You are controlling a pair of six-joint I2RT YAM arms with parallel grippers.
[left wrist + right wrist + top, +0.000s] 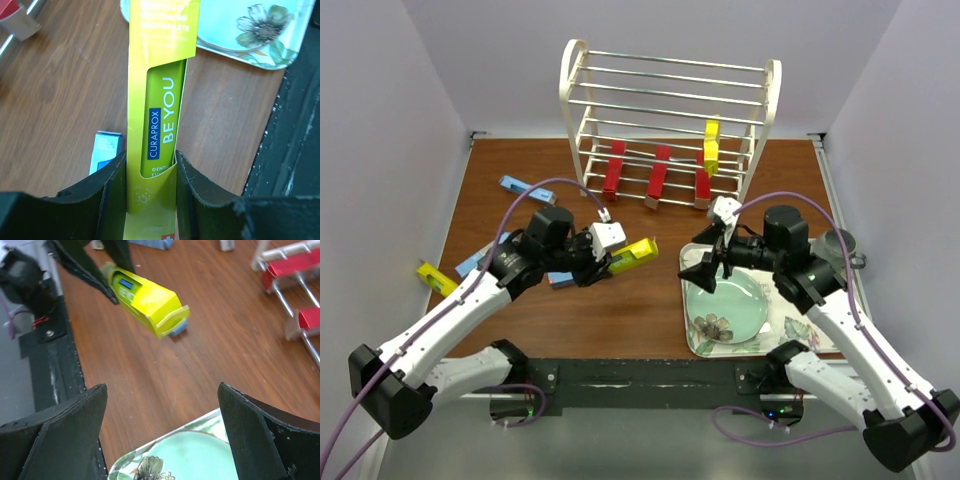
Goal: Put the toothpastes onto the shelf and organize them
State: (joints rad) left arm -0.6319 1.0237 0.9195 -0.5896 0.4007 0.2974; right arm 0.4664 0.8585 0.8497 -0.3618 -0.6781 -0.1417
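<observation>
Wooden desk (pixel 640 300), brown: left hand (pixel 615 262) clamped on the tail of a yellow toothpaste box (pixel 633 254), likely for carrying to the white shelf (pixel 572 90) behind, where three red boxes (pixel 657 180) already lean; right hand (pixel 705 270) spread wide, empty, over the floral tray (pixel 705 345)

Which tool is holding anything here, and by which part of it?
The left tool grips a yellow toothpaste box near one end; the right tool is open and holds nothing.
</observation>
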